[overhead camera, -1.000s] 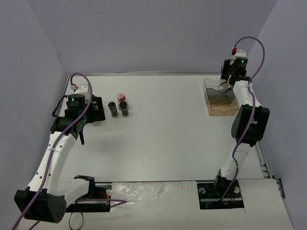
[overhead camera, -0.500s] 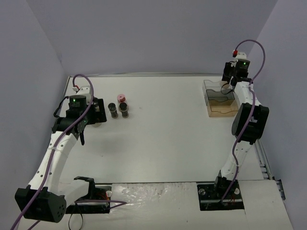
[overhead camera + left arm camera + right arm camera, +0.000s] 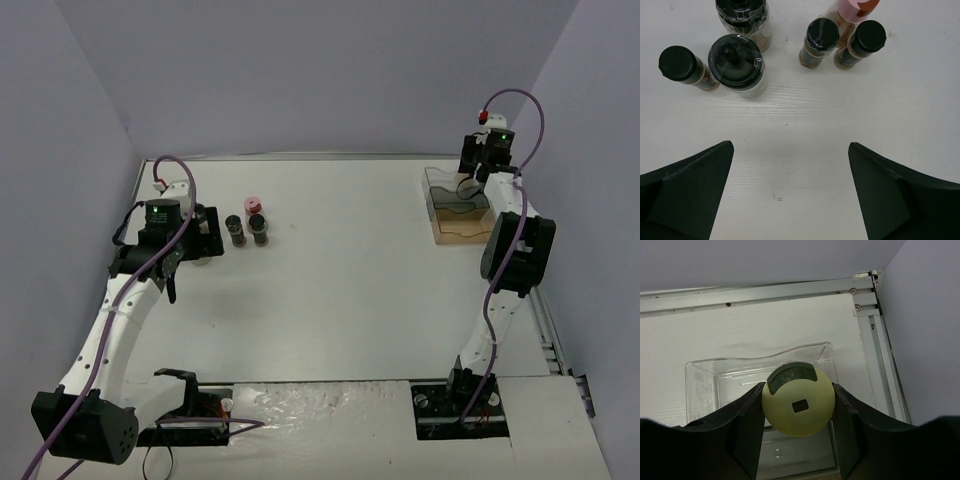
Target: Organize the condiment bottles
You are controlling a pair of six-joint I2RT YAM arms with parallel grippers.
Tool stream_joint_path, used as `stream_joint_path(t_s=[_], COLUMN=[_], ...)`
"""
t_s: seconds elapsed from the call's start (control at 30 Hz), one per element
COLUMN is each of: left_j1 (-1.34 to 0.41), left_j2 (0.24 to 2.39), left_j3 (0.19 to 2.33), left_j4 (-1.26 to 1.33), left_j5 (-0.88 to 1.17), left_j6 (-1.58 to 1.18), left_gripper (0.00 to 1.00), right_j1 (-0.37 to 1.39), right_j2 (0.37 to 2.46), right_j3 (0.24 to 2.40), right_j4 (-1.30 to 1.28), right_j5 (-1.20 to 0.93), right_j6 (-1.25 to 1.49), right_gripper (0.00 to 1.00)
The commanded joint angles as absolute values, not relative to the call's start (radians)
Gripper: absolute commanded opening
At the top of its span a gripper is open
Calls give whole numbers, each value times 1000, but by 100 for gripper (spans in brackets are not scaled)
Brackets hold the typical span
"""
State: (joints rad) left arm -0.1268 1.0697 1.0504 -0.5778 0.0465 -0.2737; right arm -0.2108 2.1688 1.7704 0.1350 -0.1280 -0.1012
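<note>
Several small condiment bottles stand at the far left. In the left wrist view there are two wide black-lidded jars (image 3: 736, 62) (image 3: 742, 12), a thin black-capped one (image 3: 676, 62), two more black-capped ones (image 3: 821, 35) (image 3: 867, 37) and a pink-capped one (image 3: 855, 6). In the top view two dark bottles (image 3: 234, 228) (image 3: 258, 225) and the pink cap (image 3: 254, 203) show. My left gripper (image 3: 202, 233) (image 3: 790, 185) is open and empty, just short of the jars. My right gripper (image 3: 468, 183) (image 3: 798, 412) is shut on a pale yellow-capped shaker (image 3: 798, 399), held over the clear tray (image 3: 760, 360) (image 3: 440, 200).
The tray stands behind two others at the far right, close to the right wall and the table's metal edge rail (image 3: 790, 290). The side wall stands close on the left of the jars.
The right gripper with the yellow-capped shaker has moved down slightly over the tray. The left arm has barely moved.
</note>
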Motion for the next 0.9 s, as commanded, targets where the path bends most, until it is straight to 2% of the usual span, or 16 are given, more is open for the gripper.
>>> stream_joint_path(t_s=[0.0, 0.33, 0.43, 0.6, 0.7, 0.87], left_j1=[-120, -120, -120, -120, -117, -112], left_j2=[1072, 1079, 1082, 1088, 1088, 1088], left_j3=[1068, 1065, 1064, 1063, 1062, 1057], left_j4=[-520, -514, -513, -508, -506, -497], left_j5=[60, 74, 77, 83, 94, 115], left_j6=[-285, -287, -287, -288, -289, -294], left_gripper=[97, 97, 97, 97, 97, 97], right_j1=[-215, -215, -216, -215, -215, -211], right_j2=[2176, 2212, 2224, 2215, 2166, 2051], right_j3=[1832, 1833, 1839, 1840, 1821, 1768], right_j4=[236, 240, 240, 229, 228, 227], right_j5=[-126, -84, -74, -75, -66, -61], right_j6=[-103, -101, -94, -76, -66, -37], right_gripper=[5, 21, 32, 66, 81, 91])
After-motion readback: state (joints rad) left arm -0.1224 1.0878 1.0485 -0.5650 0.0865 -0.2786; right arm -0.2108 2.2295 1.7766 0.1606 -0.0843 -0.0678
